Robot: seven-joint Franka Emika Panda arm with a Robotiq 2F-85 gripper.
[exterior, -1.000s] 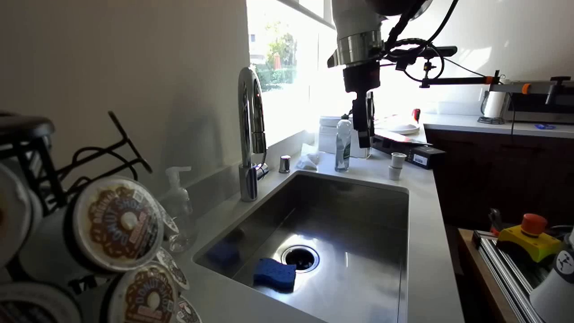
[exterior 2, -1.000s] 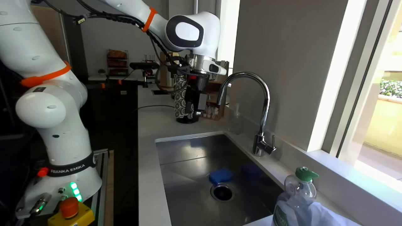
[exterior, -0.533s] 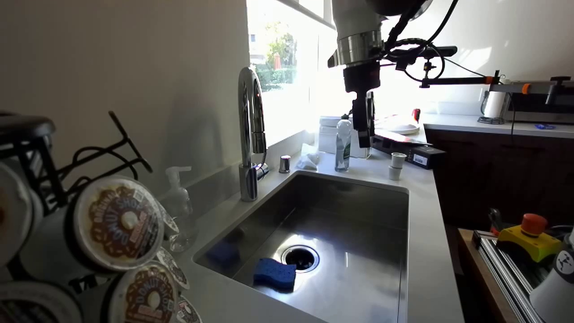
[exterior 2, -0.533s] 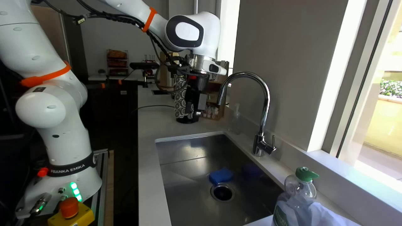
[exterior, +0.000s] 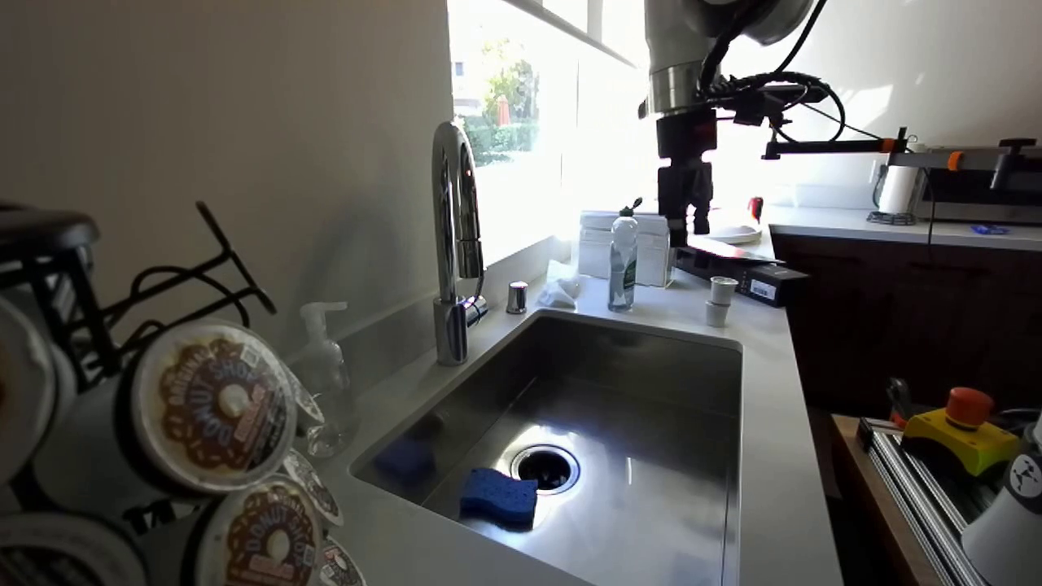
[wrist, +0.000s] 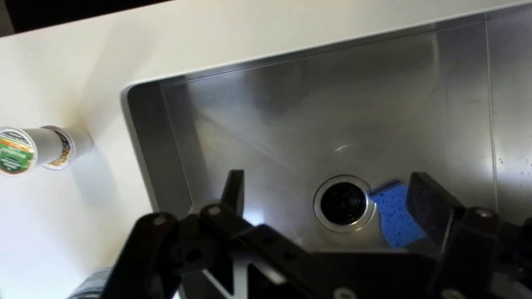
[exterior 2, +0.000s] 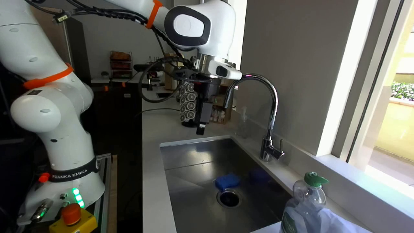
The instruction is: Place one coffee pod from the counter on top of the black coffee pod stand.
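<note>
Two white coffee pods stand stacked, lids up, on the counter past the sink's far corner in an exterior view: the upper pod (exterior: pixel 723 290) and the lower pod (exterior: pixel 716 314). In the wrist view the upper pod (wrist: pixel 16 151) shows a green and orange lid, and the lower pod (wrist: pixel 79 141) is partly covered by it. The black pod stand (exterior: pixel 45 228), full of pods at the sides, is close at left; its black base (exterior 2: pixel 189 124) shows in an exterior view. My gripper (wrist: pixel 327 176) is open and empty, high above the sink; it also shows in both exterior views (exterior: pixel 689 231) (exterior 2: pixel 200 130).
The sink (exterior: pixel 651 391) holds a blue sponge (wrist: pixel 397 216) beside the drain. A tall faucet (exterior 2: pixel 273 106) rises at the wall side. A dish soap bottle (exterior: pixel 623 260), a white box (exterior: pixel 651 248) and a black box (exterior: pixel 765 281) stand near the pods. A soap dispenser (exterior: pixel 326 382) is near the stand.
The arm was still at first. In the last half second the gripper has moved away from the stand towards the counter pods and turned, so both fingers now show apart.
</note>
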